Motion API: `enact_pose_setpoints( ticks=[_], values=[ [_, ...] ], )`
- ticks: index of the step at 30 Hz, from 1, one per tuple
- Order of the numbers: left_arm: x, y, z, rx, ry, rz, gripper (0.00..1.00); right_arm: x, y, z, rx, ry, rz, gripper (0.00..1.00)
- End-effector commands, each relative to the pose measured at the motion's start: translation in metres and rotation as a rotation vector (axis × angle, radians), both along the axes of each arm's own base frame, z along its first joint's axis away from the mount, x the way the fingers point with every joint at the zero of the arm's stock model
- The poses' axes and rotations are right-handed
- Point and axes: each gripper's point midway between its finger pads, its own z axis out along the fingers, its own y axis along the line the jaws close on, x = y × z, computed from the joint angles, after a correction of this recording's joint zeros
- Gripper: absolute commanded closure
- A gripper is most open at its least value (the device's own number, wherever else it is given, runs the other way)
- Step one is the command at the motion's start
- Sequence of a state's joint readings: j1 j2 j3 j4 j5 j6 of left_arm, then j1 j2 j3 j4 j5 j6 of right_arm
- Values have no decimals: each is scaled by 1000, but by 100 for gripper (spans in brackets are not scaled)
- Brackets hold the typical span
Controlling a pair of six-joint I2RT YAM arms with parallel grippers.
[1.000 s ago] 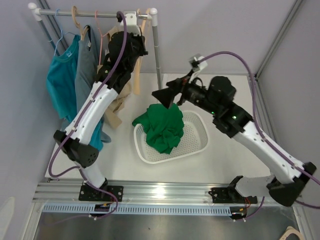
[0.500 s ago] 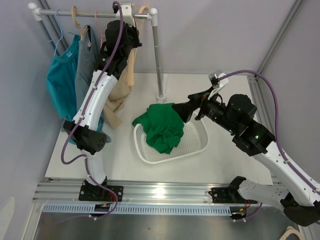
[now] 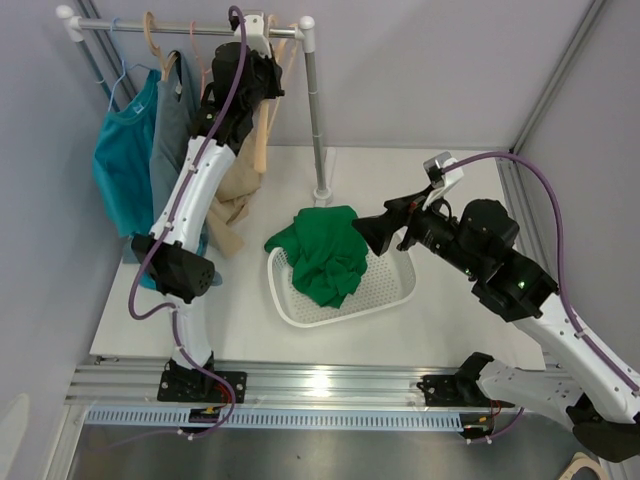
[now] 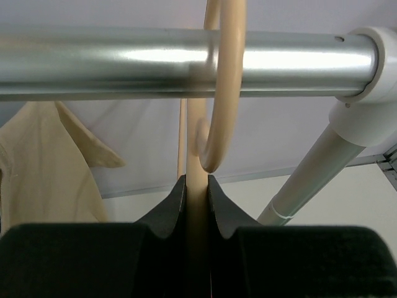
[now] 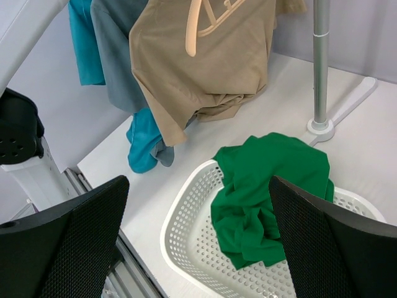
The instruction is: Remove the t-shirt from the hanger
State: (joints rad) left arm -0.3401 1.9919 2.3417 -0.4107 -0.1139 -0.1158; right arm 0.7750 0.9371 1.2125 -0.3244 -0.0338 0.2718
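At the rail: the left claw [image 4: 196, 186] was clamped on the neck of the cream hanger [image 4: 223, 93], just under its hook, which sat over the metal rail [image 4: 93, 62].
Task's thing: the green t-shirt lay in the white basket; it was already off its hanger.
Right claw: the right claw [image 3: 375, 228] stood with its jaws wide apart, holding nothing, poised above the white basket [image 3: 385, 285], where a green t-shirt [image 3: 325, 255] lay crumpled with one edge over the rim.
Risk, hook: the hook could have snagged on the rail if lifted at a slant, because the grip sat so close beneath it; the rack might then have rocked on its upright post [image 3: 315, 120].
Risk, cloth: the hanger in the pinch was bare, with no collar on it to catch.
Risk, neighbours: the other garments hung near, so a dragged hanger could have tugged them along.
Surface: the worktop [image 3: 420, 165] was white, smooth and matt, so cloth would have slid on it easily.
Room: pale grey wall panels [image 3: 450, 60] closed in the back and sides, with a metal frame along the near edge.
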Motion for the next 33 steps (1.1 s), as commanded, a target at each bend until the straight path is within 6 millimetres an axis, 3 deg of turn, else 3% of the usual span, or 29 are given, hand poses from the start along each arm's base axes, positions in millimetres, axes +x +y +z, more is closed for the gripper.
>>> enact_pose_setpoints(
  ticks=[1,7,10,15,18,25,28,33],
  values=[
    [-6,-3,13,-59,-22,-43,99,-4,-6,9,27,-24,-8,1],
    [-21,1,12,-90,-17,-44,70,-6,-2,9,31,-18,15,1],
    [-33,13,26,-83,-30,-5,57,-8,0,10,39,-17,30,0],
    [-63,30,55,-91,-72,32,18,-7,3,5,33,-12,38,0],
    [-87,43,68,-99,-94,56,1,-7,9,-2,21,2,65,1],
    [-130,75,87,-71,-144,141,1,-8,22,-26,-10,51,113,1],
    [-138,96,95,-57,-149,206,0,-9,23,-28,-10,57,120,1],
    [-138,112,92,-77,-118,221,0,-16,20,-26,-5,62,134,1]
  ],
)
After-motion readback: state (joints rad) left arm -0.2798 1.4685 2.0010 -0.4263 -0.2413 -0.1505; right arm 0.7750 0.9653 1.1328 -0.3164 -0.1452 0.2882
